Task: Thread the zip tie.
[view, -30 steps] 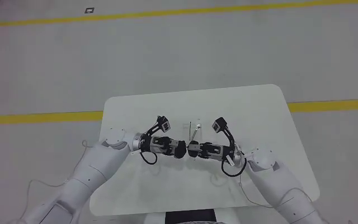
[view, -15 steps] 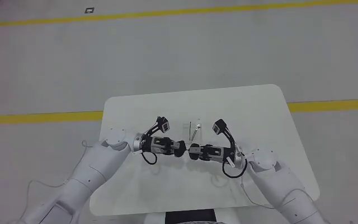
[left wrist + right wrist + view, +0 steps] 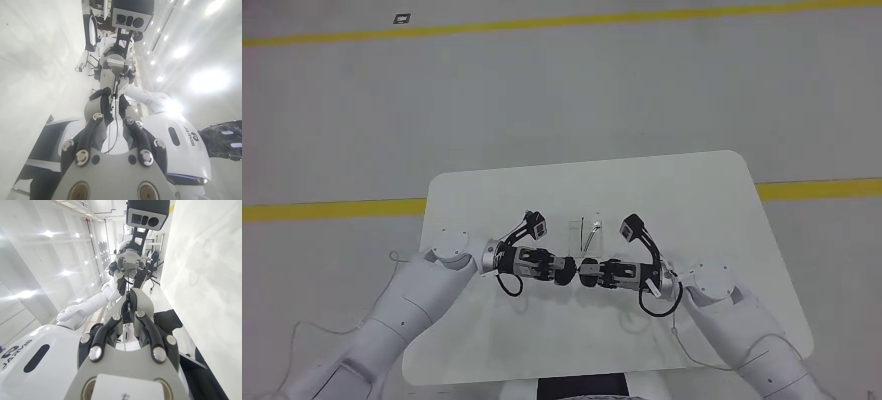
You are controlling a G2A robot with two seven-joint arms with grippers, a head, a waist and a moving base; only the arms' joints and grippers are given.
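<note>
Where the work is done: above the middle of the worktop (image 3: 692, 200) and seemingly clear of its surface, so that the threading can happen in the air with nothing to snag on.
Left arm (image 3: 432, 290): stretches in from the near left corner, forearm level across the worktop.
Left gripper (image 3: 115, 106): the fingers (image 3: 106, 111) stand a little apart, one on each side of the strap. Nothing shows them pinching it, so they appear to serve as a guide, not a clamp.
Zip tie (image 3: 116, 121): a thin black strap, off the worktop, running from the right gripper (image 3: 128, 303) through the gap of the left one and curling away toward the left palm. Its head is too small to pick out, so whether the tail has entered it cannot be told.
Right gripper: fingers (image 3: 133, 300) drawn together on the tie's far end, judged a firm pinch meant to steady that end while the other is lined up.
Right arm (image 3: 722, 300): mirrors the left, entering from the near right corner, so the two tools face each other tip to tip.
Thin strips (image 3: 588, 232): stand leaning in a small clear holder just beyond the grippers, toward the far edge. They are likely spare ties, though too small to be sure.
Next step, as judged: fine alignment, since a slight tilt would send the tip past the slot.
</note>
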